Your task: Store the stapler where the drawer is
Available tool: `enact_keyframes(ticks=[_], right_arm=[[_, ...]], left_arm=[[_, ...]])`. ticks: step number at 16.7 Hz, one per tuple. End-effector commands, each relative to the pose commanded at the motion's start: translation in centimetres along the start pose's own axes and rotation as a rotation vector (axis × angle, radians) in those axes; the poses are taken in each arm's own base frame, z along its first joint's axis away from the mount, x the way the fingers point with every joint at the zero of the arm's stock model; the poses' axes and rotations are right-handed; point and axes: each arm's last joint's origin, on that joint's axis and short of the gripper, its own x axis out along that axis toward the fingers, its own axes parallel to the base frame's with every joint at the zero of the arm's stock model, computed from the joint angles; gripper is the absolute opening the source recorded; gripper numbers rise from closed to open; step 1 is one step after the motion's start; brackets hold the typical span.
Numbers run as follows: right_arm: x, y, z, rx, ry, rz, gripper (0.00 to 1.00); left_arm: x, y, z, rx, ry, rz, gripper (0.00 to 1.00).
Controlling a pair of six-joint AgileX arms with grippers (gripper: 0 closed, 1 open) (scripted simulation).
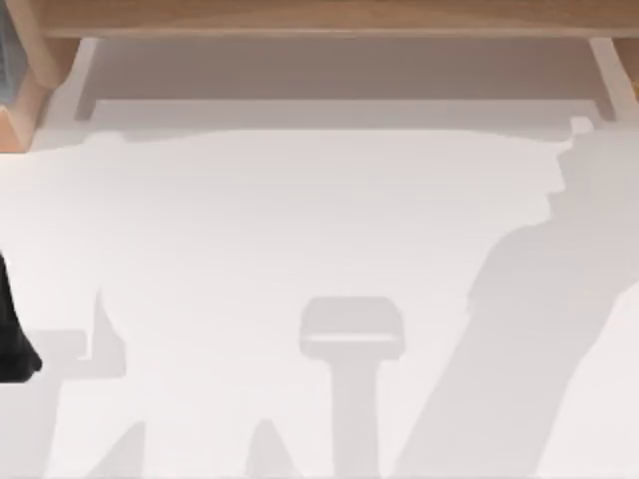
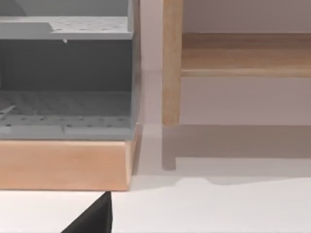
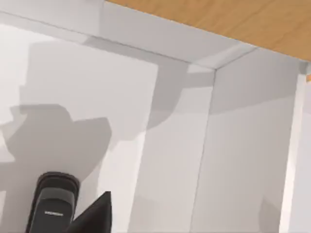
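Black, rounded-ended stapler lying on white floor between white walls, beside right gripper's dark finger; finger opening impossible to tell. Best centred over stapler body before closing. Pale wooden panel at one o'clock.

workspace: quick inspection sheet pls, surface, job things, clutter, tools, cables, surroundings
surface: white table, crossed by grey shadows
job's things: dark stapler lying on a white floor bounded by white walls that meet in a corner; it looks like the drawer's inside, not certain
clutter: grey perforated rack sitting on a wooden base
grippers: left tool low over the table, near the wooden base; right tool close beside the stapler, contact cannot be told
cables: nothing seen
surroundings: wooden post and wooden shelf beside the rack; wooden frame along the far edge in the top view
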Motion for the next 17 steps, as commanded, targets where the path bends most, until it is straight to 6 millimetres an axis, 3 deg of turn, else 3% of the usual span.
enact_keyframes(ticks=[4,7,9,11,13,17], right_arm=[[0.0,-5.8,-5.0,-0.110,-0.158,-0.264,1.00],[0.5,-9.1,-10.8,-0.205,-0.237,-0.496,1.00],[0.9,-9.8,-15.1,-0.283,-0.272,-0.642,1.00],[1.5,-9.1,-19.2,-0.375,-0.299,-0.761,1.00],[2.3,-6.8,-22.6,-0.482,-0.329,-0.838,1.00],[3.9,0.9,-26.2,-0.721,-0.439,-0.855,1.00]], left_arm=[[0.0,0.0,0.0,0.000,0.000,0.000,1.00],[0.0,0.0,0.0,0.000,0.000,0.000,1.00],[0.0,0.0,0.0,0.000,0.000,0.000,1.00],[0.0,0.0,0.0,0.000,0.000,0.000,1.00],[0.0,0.0,0.0,0.000,0.000,0.000,1.00],[0.0,0.0,0.0,0.000,0.000,0.000,1.00]])
